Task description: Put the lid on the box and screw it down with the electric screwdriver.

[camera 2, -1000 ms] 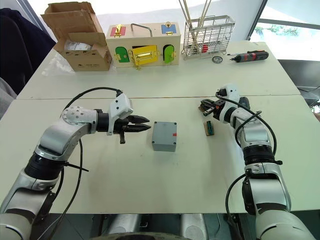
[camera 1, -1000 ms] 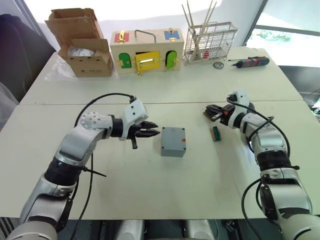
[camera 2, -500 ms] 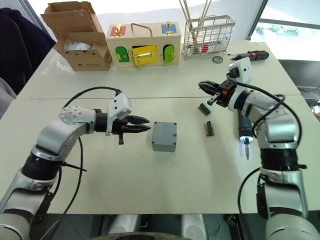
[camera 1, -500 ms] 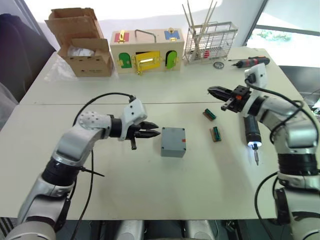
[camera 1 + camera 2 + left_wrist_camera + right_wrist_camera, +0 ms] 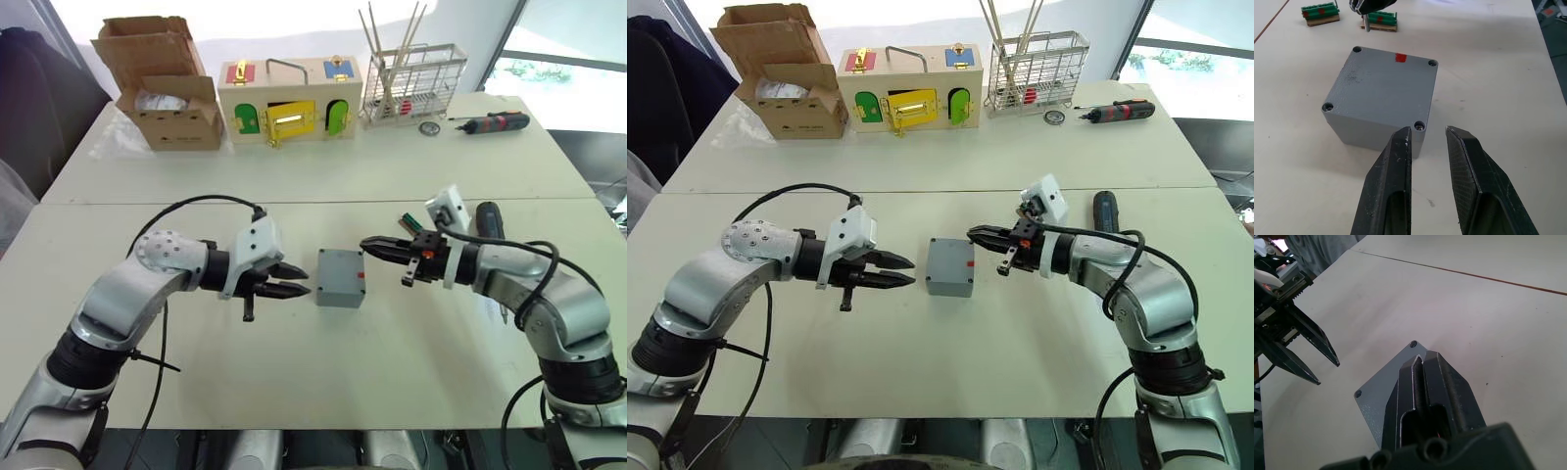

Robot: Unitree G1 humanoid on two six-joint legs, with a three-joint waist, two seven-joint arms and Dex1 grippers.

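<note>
At table centre we see box (image 5: 340, 278), lid (image 5: 1380, 89) already seated. Left gripper (image 5: 291, 280) at its 9 o'clock, fingers apart; right gripper (image 5: 376, 247) at 3 o'clock, fingers together, holding a small screw. Electric screwdriver (image 5: 1105, 211) lies at 3 o'clock beyond right forearm. We judge box rigid, light, smooth-sided, prone to sliding; take hold across opposite flat walls.

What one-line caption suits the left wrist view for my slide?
Open left gripper poised at a corner of the grey box, lid already on.

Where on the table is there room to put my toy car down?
The near table edge, in front of the small grey plastic box, is bare. So is the strip between it and the wooden box with coloured doors. It is crowded around the grey box, between the left gripper and right gripper.
</note>
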